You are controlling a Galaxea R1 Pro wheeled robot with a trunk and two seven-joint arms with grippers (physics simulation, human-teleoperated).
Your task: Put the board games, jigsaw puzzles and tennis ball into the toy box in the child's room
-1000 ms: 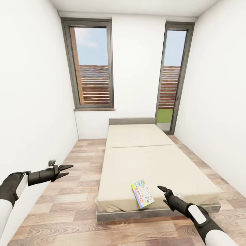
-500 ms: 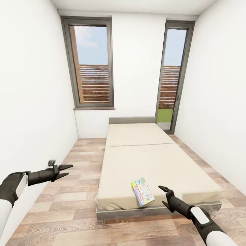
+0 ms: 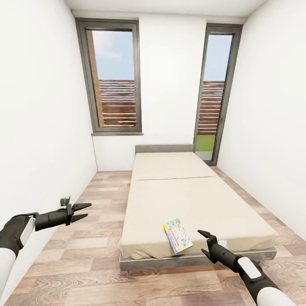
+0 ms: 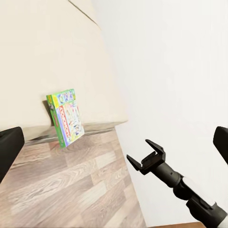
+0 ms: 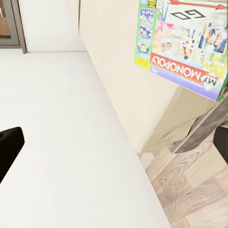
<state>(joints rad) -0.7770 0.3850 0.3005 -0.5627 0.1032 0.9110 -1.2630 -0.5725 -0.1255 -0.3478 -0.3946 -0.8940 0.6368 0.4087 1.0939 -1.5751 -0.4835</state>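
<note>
One board game (image 3: 177, 236), a flat green-edged pale blue "My Monopoly" box, lies on the beige bed (image 3: 191, 199) near its foot edge. The same board game (image 4: 66, 118) appears in the left wrist view, and large and close (image 5: 185, 42) in the right wrist view. My right gripper (image 3: 201, 242) hangs open just right of the box, off the foot of the bed, touching nothing; it also appears in the left wrist view (image 4: 145, 156). My left gripper (image 3: 88, 210) is open and empty over the floor, left of the bed. The table, toy box, jigsaw puzzles and tennis ball are out of view.
The bed's grey frame (image 3: 170, 260) and headboard (image 3: 164, 148) stand against the far wall between two tall dark-framed windows (image 3: 114, 76). White walls close in on both sides. Wood-plank floor (image 3: 102, 199) runs along the bed's left side.
The whole view has shifted slightly, so the camera has moved. My right gripper has stayed in about the same place beside the board game. The left gripper holds its pose.
</note>
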